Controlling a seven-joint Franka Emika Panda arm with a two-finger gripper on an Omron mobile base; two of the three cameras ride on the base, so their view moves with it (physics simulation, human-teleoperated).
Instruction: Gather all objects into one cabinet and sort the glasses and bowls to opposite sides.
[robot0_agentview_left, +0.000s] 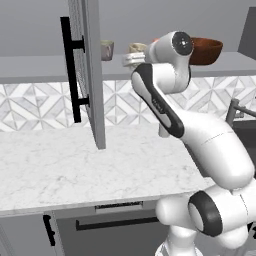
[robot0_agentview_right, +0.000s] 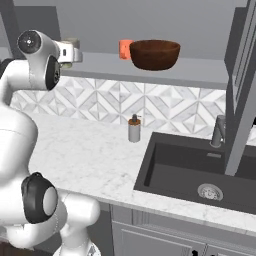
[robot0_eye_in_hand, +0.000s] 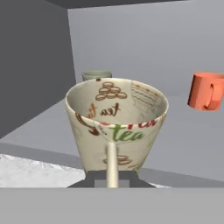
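Observation:
Close in front of the hand, the cream patterned mug (robot0_eye_in_hand: 116, 127) stands upright at the front edge of the grey cabinet shelf (robot0_eye_in_hand: 188, 144), its handle turned toward me. My gripper (robot0_eye_in_hand: 111, 179) looks shut on the mug's base and handle. The plain grey cup (robot0_eye_in_hand: 96, 75) stands behind it, toward the back left. To the right is the orange cup (robot0_eye_in_hand: 206, 91). In the left base view the gripper (robot0_agentview_left: 131, 59) holds the mug (robot0_agentview_left: 136, 48) at shelf height, between the grey cup (robot0_agentview_left: 107, 50) and the dark brown bowl (robot0_agentview_left: 205, 50). The bowl (robot0_agentview_right: 154, 54) sits beside the orange cup (robot0_agentview_right: 125, 49).
The cabinet door (robot0_agentview_left: 92, 75) with its black bar handle (robot0_agentview_left: 70, 70) stands open at the left, reaching over the marble counter (robot0_agentview_left: 75, 170). A white soap dispenser (robot0_agentview_right: 134, 129) stands by the dark sink (robot0_agentview_right: 200, 170) and faucet (robot0_agentview_right: 218, 131). Another door edge (robot0_agentview_right: 240, 100) hangs at the right.

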